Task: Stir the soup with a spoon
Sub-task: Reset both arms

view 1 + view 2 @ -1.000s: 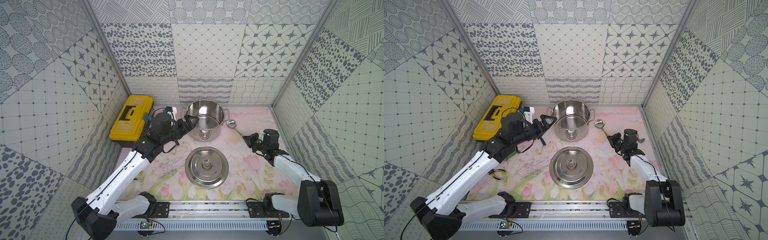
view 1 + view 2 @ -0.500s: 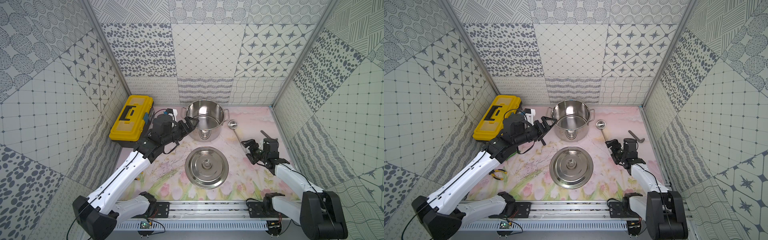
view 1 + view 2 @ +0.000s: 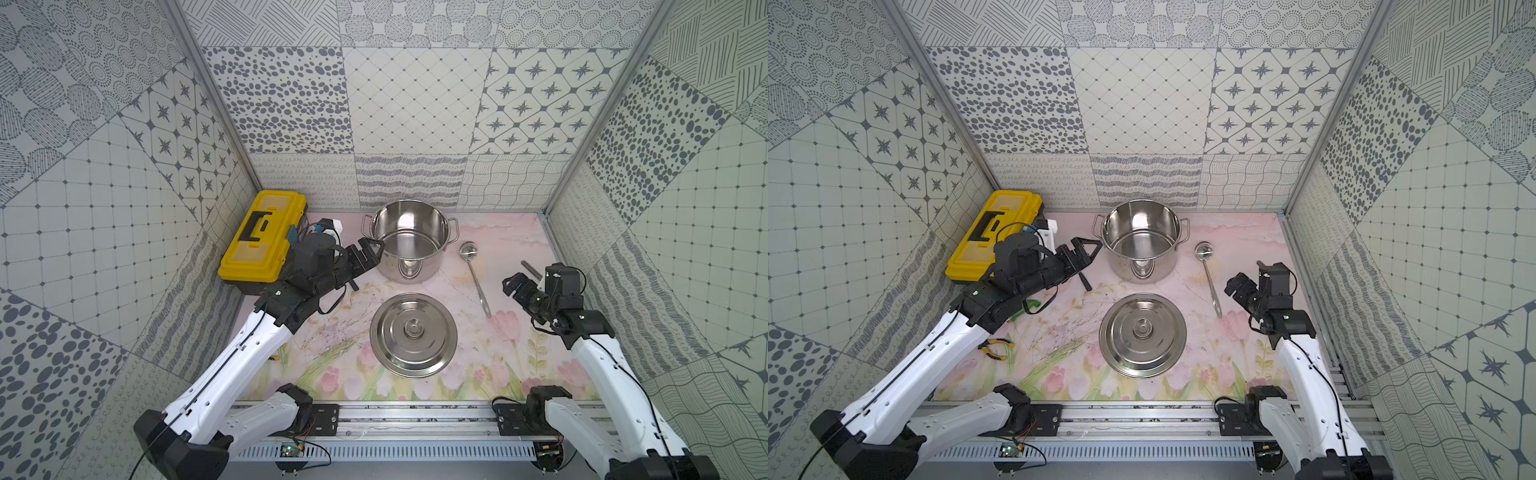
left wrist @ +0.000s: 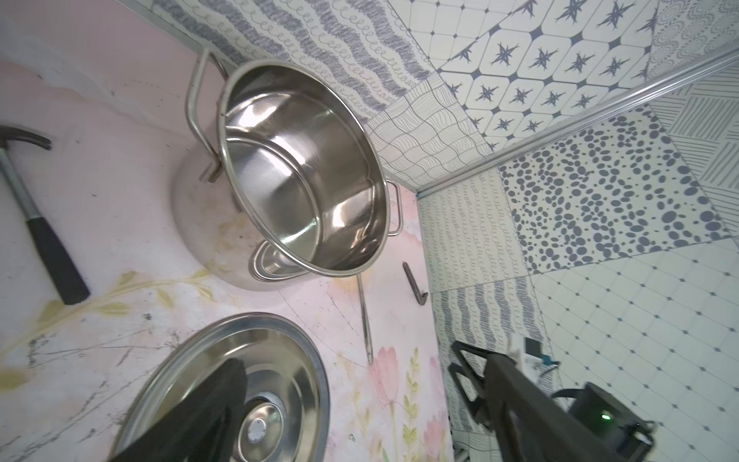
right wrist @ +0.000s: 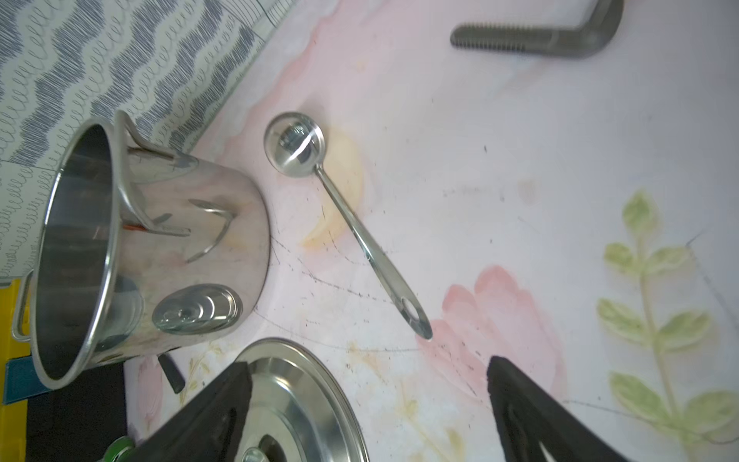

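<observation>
1. Pot [image 3: 409, 237] is standing upright at the back of the mat [image 3: 511, 232], mouth uncovered. Its lid [image 3: 413, 334] is lying knob-up just in front, apart from it.
2. Spoon [image 3: 473, 274] is lying flat on the mat just beside the pot, on the pot's right. The bowl is pointing toward the back wall and the handle toward the front rail. Nothing is touching it.
3. Left gripper [image 3: 371, 252] is hovering well above the pot's left loop handle, clear of it, jaws spread wide and gripping nothing. No fingertip is touching the rim.
4. Right gripper [image 3: 513, 284] is hanging to the right of the spoon's handle end, near it but apart. The jaws are spread wide and are empty.
5. Hammer [image 4: 44, 236] is lying left of the pot. Bolt [image 5: 536, 36] is lying near the right wall. Toolbox [image 3: 262, 241] is sitting in the back-left corner.
</observation>
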`<state>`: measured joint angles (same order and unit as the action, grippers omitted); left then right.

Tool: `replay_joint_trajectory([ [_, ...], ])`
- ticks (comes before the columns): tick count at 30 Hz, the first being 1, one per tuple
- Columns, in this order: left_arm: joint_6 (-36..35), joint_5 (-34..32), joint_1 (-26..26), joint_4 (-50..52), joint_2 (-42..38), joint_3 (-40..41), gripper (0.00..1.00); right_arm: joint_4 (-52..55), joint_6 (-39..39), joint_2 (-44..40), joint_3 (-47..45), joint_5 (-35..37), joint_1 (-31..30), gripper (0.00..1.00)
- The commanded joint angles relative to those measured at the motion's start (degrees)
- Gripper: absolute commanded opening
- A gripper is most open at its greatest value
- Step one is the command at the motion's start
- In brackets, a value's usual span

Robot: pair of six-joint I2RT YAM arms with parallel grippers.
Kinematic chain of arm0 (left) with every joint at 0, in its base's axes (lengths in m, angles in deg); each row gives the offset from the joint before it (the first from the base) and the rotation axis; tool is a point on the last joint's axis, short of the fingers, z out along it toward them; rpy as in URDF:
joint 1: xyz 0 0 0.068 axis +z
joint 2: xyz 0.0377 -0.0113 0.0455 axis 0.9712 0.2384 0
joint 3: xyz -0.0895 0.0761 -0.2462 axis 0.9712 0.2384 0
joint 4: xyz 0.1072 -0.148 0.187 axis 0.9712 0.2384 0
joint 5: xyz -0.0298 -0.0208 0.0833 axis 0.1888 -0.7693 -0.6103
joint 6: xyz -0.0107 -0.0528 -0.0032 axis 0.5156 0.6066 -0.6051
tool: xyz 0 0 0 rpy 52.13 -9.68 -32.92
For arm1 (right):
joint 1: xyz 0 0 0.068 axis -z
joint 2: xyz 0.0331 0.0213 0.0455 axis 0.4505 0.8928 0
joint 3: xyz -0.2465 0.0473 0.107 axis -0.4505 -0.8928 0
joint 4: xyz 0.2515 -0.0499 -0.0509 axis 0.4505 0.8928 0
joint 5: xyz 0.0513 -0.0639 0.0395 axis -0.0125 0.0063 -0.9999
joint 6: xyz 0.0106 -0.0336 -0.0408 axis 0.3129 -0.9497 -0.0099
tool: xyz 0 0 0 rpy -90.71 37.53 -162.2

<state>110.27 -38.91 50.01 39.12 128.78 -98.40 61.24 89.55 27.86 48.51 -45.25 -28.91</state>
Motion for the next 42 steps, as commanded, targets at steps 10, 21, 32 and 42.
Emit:
replay_joint_trajectory([
  [10,-35.82,-27.82,6.46,-23.13,2.31,23.35,1.0,-37.74,-29.76,3.02,-10.77,13.12,-0.31,0.97],
  [21,-47.28,-26.09,15.11,-52.88,21.57,33.93,1.0,-76.35,-32.96,28.64,-22.75,10.21,0.0,0.97],
  [32,-45.3,-16.11,19.79,-70.18,27.67,41.17,1.0,-86.19,-35.56,36.75,-24.63,2.7,0.1,0.97],
  [42,-43.61,-7.93,23.22,-68.01,29.65,40.01,0.99,-83.91,-36.37,37.0,-23.34,0.72,0.11,0.97],
])
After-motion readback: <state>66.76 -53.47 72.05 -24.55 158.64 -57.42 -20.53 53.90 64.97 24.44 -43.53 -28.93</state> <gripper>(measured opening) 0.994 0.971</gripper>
